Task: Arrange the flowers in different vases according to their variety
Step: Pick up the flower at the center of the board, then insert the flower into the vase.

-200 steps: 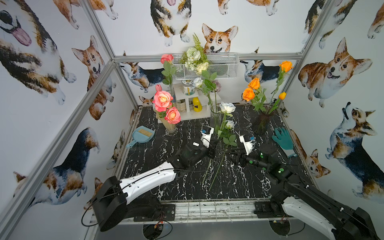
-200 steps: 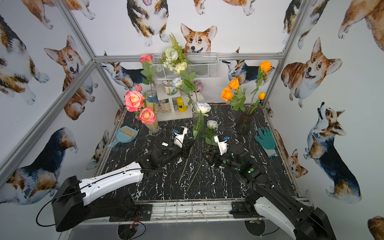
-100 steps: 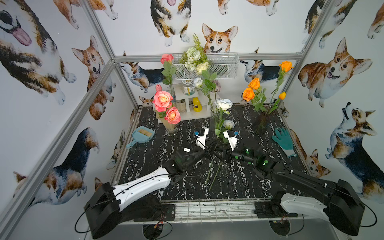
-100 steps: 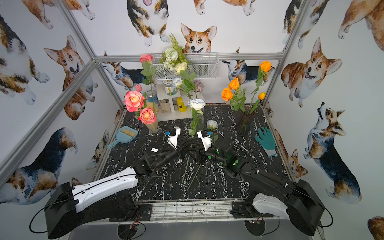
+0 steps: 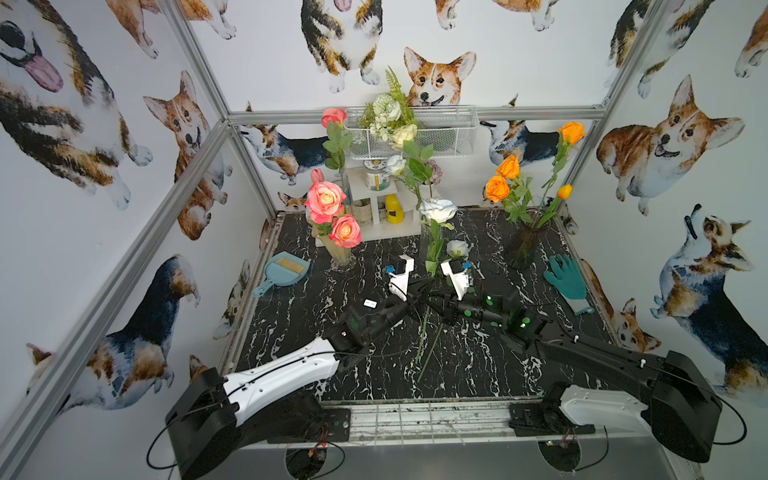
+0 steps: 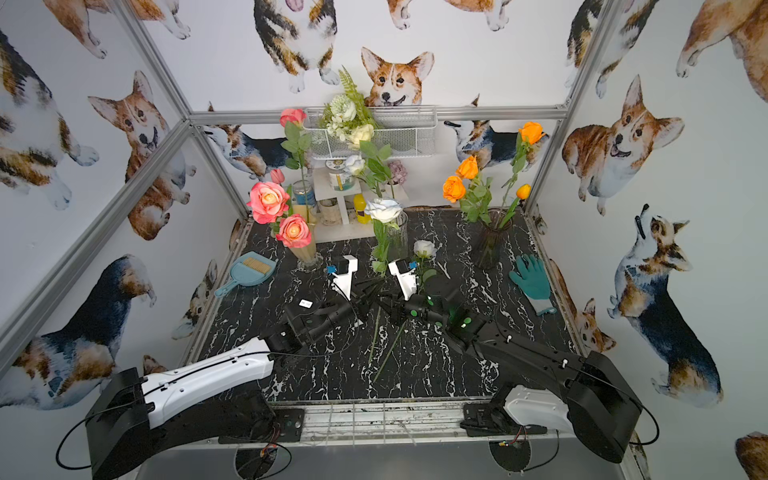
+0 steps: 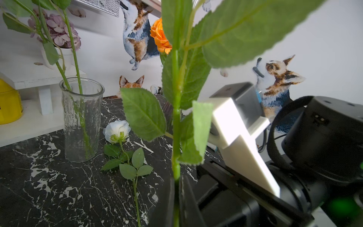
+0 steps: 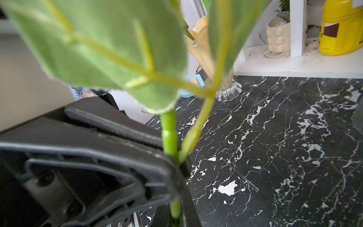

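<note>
Handover, mid-table: right gripper (image 8: 177,163) clamps the white rose (image 5: 437,209) upright by its stem, just nearer than the clear vase (image 7: 82,121); left gripper (image 7: 176,196) hold unclear; next, probably, left backs off and right lifts the stem-end over the rim.

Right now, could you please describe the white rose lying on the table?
On the marble table, find the clear vase mid-back. A small white rose lies at its foot, alone lying flat; the bigger rose nearby stands upright.
</note>
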`<act>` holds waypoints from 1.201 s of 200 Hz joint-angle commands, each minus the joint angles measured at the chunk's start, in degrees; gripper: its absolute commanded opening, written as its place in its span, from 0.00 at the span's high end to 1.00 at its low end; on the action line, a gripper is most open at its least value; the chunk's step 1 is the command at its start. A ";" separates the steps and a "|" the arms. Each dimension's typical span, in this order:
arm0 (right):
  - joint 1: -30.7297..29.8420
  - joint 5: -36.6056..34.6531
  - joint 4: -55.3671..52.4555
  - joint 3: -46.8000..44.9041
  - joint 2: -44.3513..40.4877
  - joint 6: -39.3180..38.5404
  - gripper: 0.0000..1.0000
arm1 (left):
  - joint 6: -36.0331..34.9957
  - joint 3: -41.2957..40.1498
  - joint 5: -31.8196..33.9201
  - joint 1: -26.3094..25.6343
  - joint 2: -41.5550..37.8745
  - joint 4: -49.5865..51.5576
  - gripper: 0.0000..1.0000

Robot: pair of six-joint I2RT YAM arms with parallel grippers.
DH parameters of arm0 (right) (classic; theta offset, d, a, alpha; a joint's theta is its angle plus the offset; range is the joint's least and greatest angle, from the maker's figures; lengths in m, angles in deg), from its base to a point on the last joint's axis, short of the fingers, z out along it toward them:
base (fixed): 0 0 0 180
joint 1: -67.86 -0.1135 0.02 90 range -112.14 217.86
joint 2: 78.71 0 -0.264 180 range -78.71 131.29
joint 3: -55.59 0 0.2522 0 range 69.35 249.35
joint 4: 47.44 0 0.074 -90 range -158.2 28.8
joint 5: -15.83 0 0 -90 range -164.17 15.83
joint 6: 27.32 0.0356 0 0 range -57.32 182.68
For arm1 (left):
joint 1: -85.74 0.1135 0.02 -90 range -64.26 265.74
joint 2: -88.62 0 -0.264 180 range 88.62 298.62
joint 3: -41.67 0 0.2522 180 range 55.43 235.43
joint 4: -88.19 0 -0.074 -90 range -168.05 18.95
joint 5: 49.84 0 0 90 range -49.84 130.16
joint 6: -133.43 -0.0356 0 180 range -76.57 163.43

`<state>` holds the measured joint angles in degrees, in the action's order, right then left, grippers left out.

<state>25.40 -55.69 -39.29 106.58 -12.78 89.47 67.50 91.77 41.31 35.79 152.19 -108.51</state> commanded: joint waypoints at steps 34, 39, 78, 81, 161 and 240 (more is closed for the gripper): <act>5.20 -5.47 -5.95 4.10 -0.84 -5.76 0.95 | 1.24 -1.59 7.26 1.71 -4.33 10.29 0.01; 5.88 -5.83 -6.48 4.71 -0.79 -6.53 0.95 | 1.74 -1.98 7.52 2.27 -4.74 11.52 0.00; 8.56 -11.11 -12.21 14.77 2.43 -15.24 0.94 | 3.35 -3.42 8.82 8.64 -5.65 22.97 0.00; 8.70 -11.56 -12.31 15.73 2.74 -15.84 0.94 | 3.48 -3.65 8.46 9.24 -5.65 23.53 0.00; 14.06 -18.99 -13.04 43.18 19.51 -28.34 0.94 | 3.50 -6.86 6.69 15.15 -5.94 28.36 0.00; 16.57 -22.94 -14.01 63.13 35.69 -35.02 0.95 | 3.44 -7.60 6.28 15.76 -5.13 27.91 0.00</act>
<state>41.71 -76.37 -52.93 166.23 19.88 57.60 70.76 84.18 47.78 51.26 146.77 -80.14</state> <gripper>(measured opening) 0.091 0.998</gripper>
